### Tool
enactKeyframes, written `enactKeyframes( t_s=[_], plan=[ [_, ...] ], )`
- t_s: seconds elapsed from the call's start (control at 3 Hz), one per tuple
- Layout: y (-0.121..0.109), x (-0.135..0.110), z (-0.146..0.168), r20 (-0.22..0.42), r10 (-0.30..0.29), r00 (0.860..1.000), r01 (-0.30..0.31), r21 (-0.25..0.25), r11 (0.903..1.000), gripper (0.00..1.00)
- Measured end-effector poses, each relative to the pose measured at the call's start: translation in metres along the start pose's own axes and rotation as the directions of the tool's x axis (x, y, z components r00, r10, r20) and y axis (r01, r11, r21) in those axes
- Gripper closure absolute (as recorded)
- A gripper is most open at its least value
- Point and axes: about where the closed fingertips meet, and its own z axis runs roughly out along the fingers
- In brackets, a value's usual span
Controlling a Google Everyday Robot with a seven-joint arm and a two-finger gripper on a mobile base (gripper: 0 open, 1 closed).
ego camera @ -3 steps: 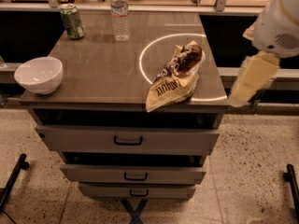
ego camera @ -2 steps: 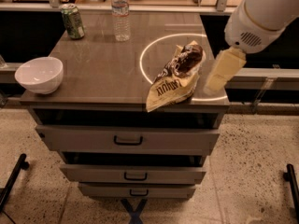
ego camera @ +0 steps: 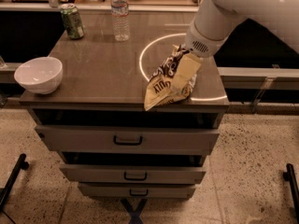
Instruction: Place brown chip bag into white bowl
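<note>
Brought in over the brown chip bag, the gripper is seemingly mid-reach; its grip cannot be told; grasping is needed next.

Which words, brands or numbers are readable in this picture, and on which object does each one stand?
brown chip bag: large dark letters, perhaps "ULY"; the rest is hidden behind the gripper, which is over the bag.
green can: print too blurred to read.
water bottle: label too small to read.
</note>
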Motion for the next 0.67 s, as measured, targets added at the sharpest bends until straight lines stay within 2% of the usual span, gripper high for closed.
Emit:
enactKeyframes(
  t_s=[0.33, 0.67],
  plan=[
    [0.019, -0.017, 0.043, 0.07, -0.085, 0.994, 0.089, -0.058, 0.9944, 0.0],
    [0.03, -0.026, 0.062, 0.115, -0.174, 0.978, 0.185, -0.088, 0.9788, 0.0]
  ],
)
